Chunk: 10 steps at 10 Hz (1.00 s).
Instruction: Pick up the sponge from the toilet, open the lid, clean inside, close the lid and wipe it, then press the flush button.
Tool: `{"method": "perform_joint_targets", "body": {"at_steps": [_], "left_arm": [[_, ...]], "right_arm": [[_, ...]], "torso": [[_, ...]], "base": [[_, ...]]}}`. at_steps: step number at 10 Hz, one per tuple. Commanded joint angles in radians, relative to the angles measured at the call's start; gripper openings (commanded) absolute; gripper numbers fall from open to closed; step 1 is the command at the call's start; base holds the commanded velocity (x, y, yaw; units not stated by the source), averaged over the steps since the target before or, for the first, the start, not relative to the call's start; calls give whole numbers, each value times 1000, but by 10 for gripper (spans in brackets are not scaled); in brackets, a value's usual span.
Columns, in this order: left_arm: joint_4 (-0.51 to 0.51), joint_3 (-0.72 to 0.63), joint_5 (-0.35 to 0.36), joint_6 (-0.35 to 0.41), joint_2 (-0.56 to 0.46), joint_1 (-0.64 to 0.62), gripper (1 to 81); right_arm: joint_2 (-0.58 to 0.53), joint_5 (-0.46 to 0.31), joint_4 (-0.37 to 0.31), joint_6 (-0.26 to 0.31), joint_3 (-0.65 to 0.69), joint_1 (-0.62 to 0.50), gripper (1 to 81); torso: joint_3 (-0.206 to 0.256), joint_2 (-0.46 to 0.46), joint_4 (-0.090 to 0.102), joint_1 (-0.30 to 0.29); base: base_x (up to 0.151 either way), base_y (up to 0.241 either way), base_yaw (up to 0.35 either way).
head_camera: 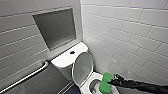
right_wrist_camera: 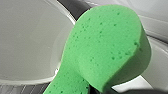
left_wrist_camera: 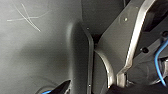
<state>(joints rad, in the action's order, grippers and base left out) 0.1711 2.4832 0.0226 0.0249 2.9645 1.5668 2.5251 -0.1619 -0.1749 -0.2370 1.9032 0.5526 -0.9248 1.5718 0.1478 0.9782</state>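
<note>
Right gripper (head_camera: 113, 81): fingers closed on sponge (head_camera: 105, 84), gripped at one edge so most of the pad hangs free as a wiping face. Sponge sits over the open bowl (head_camera: 87, 86) of the toilet (head_camera: 65, 61), near the rim on the arm's side; contact with the ceramic cannot be told. Lid (head_camera: 82, 68) stands raised toward the tank, leaving the bowl reachable. Judged step: cleaning inside. Button (head_camera: 72, 52) on the tank top is well apart from the sponge. Right wrist view: porous green face, white ceramic behind.
</note>
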Motion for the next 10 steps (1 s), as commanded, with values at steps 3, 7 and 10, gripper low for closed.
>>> {"method": "perform_joint_targets", "body": {"at_steps": [3,7,10], "left_arm": [[-8,-9,-79,1,-1,17,811],[-7,-9,-79,1,1,19,811],[-8,-9,-79,1,1,20,811]], "right_arm": [[-9,-13,-21,-44,-14,-153,10],[5,1,-21,-59,5,-177,10],[23,1,-21,-59,28,-194,10]], "torso": [[0,3,61,0],[0,135,96,85],[-65,122,96,74]], "base": [[0,0,0],[0,0,0],[0,0,0]]}}
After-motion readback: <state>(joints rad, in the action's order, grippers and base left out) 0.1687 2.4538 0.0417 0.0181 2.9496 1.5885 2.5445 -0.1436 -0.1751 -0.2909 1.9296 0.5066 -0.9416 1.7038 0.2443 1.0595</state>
